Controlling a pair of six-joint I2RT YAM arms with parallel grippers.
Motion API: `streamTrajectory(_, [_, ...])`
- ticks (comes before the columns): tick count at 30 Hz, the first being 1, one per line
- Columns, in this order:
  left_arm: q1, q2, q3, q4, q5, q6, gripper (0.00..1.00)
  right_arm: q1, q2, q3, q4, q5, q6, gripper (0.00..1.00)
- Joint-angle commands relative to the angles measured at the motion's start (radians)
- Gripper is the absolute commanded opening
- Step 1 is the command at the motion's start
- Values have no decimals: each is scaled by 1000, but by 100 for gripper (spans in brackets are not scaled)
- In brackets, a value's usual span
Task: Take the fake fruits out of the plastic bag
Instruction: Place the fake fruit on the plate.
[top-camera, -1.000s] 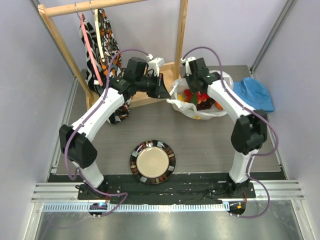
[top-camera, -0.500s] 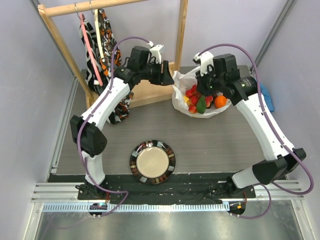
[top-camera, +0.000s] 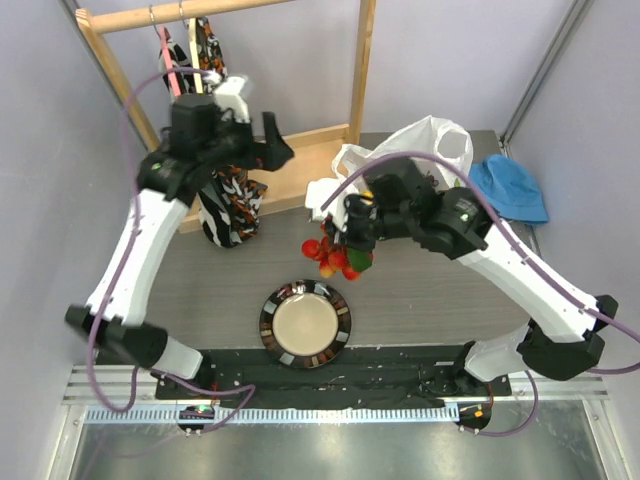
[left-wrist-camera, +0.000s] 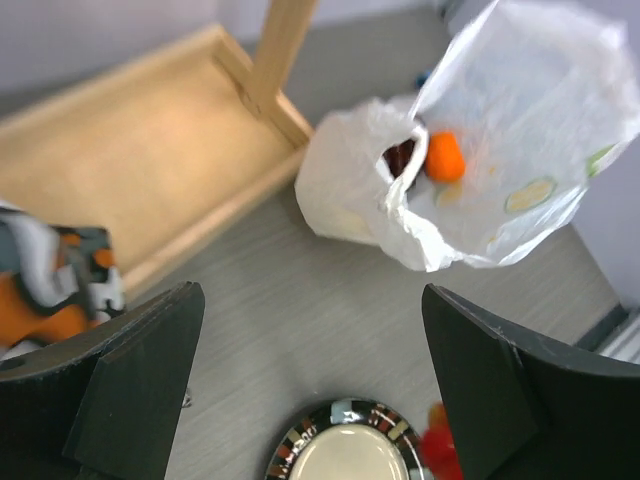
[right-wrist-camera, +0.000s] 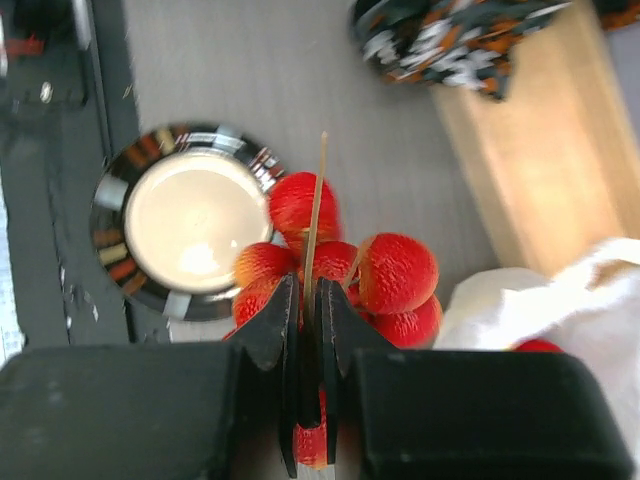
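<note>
The plastic bag (top-camera: 432, 143) lies crumpled at the back right of the table. Through its mouth in the left wrist view, the plastic bag (left-wrist-camera: 500, 150) shows an orange (left-wrist-camera: 443, 157) and something dark beside it. My right gripper (top-camera: 352, 238) hangs left of the bag, above the table and just beyond the plate. It is shut on the thin stem of a cluster of red berries (top-camera: 334, 259). In the right wrist view the right gripper (right-wrist-camera: 310, 300) pinches that stem, with the berries (right-wrist-camera: 396, 272) bunched round it. My left gripper (top-camera: 272, 148) is open and empty, high over the wooden base.
A patterned-rim plate (top-camera: 305, 323) sits at the front centre. A wooden rack with a flat base (top-camera: 300, 165) stands at the back, a patterned cloth (top-camera: 228, 205) hanging from it. A blue hat (top-camera: 510, 187) lies at the far right beside the bag.
The left gripper let go of the bag's edge, opened wide and drew back to the left. The right gripper lifted the berry cluster out of the bag and carried it toward the plate.
</note>
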Motion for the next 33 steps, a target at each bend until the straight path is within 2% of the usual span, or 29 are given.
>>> streamTrajectory(1, [48,-152,-24,-2,-39,37,96,69,20,-148,103,-33,-98,1])
streamTrajectory(6, [125,-249,-71,30,25,5,95,120,77,-252,229,-23,-147,1])
streamTrajectory(11, [176,-284,-70,54,50,16,95,169,145,-348,438,37,-170,1])
streamTrajectory(17, [223,-312,-73,58,58,25,95,234,221,-364,482,-17,-127,1])
streamTrajectory(24, [236,-376,-155,72,67,25,95,293,292,-453,591,-37,-32,1])
streamTrajectory(26, [237,-385,-166,70,72,22,95,298,326,-460,611,-47,11,8])
streamTrajectory(27, [236,-390,-174,72,78,21,95,298,341,-457,611,-53,25,16])
streamTrajectory(28, [236,-390,-175,72,81,18,95,300,359,-447,613,-54,32,27])
streamTrajectory(29, [237,-390,-177,72,85,14,95,301,366,-443,613,-47,48,48])
streamTrajectory(30, [237,-391,-177,72,94,11,95,300,367,-438,611,-46,52,55])
streamTrajectory(32, [236,-393,-179,72,99,8,95,301,364,-421,596,-23,60,79])
streamTrajectory(33, [237,-393,-182,74,101,5,95,300,358,-411,587,-11,74,80])
